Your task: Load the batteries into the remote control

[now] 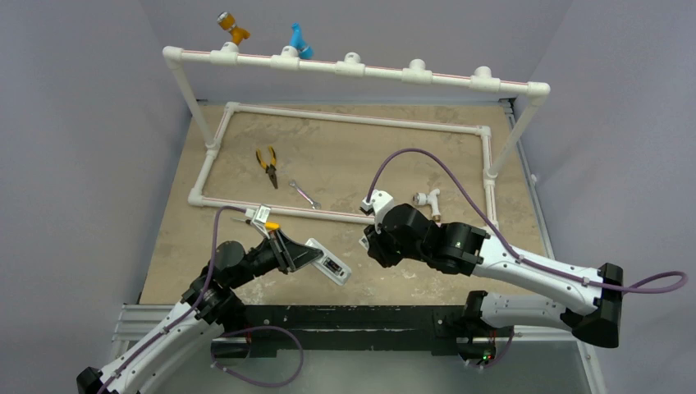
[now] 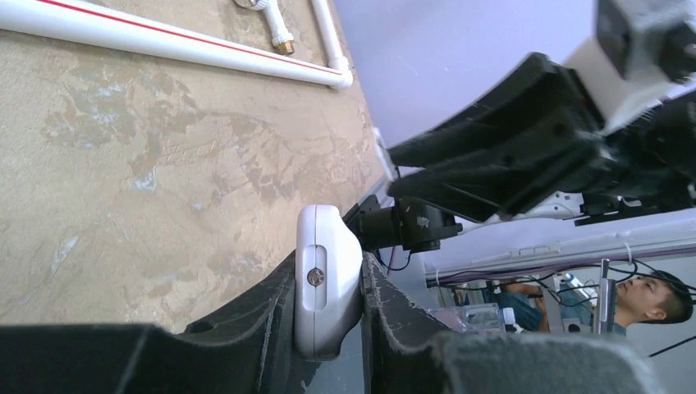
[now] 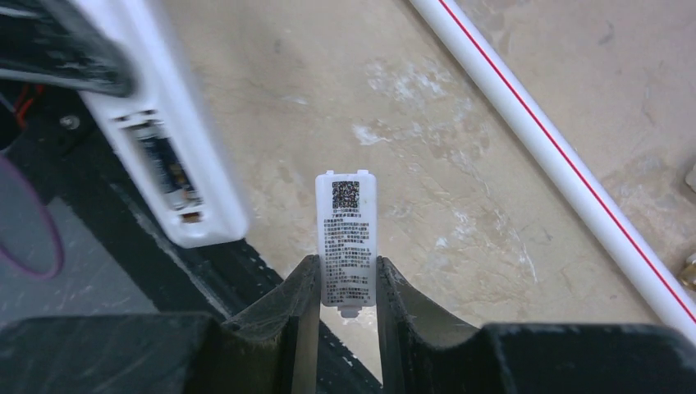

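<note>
**Each arm holds one white piece**

The left gripper [image 2: 329, 275] is closed tight on the remote [image 2: 327, 242]. Its two fingers squeeze the remote's front and back. The remote is up in the air near the front edge of the table [image 1: 394, 156]. It sticks out toward the right arm, with its back up. The slot [image 3: 168, 176] in the back has no lid on it. It is dark inside, and I cannot tell if batteries are in there.

The right gripper [image 3: 347, 275] pinches the cover [image 3: 347, 230], a small flat white piece with tiny print on it. The cover is just beside the remote and does not touch it.

Farther back, pliers [image 1: 267, 164] and a wrench [image 1: 304, 194] lie inside a white pipe frame [image 1: 353, 119].
</note>
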